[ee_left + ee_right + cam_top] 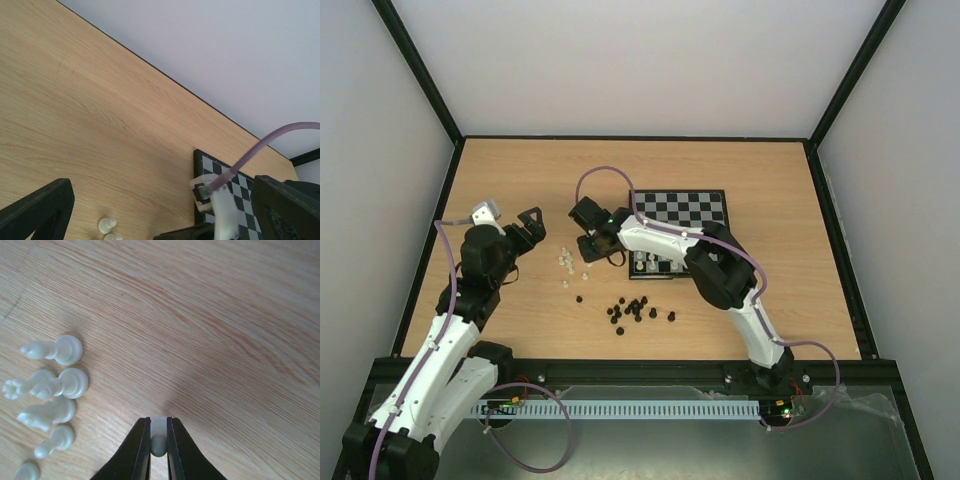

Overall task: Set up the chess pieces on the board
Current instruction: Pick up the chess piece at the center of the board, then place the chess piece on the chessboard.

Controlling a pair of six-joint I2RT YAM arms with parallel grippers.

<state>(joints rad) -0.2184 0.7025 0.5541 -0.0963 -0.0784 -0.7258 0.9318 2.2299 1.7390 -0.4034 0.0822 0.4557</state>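
Note:
My right gripper [594, 244] is shut on a small white chess piece [159, 436] and holds it just over the bare wood, left of the board [692, 210]. Several loose white pieces [55, 385] lie on the table to its left; they also show in the top view [565, 262]. A few white pieces [646, 263] stand on the board's near-left squares. My left gripper [527, 229] is open and empty, raised left of the loose pieces; in its wrist view [160, 222] two white pieces [106, 225] and the board's corner [240, 187] show.
Several black pieces [635, 310] lie scattered on the wood in front of the board. The right arm's forearm [660, 240] reaches over the board's left edge. Black frame rails [430, 240] bound the table.

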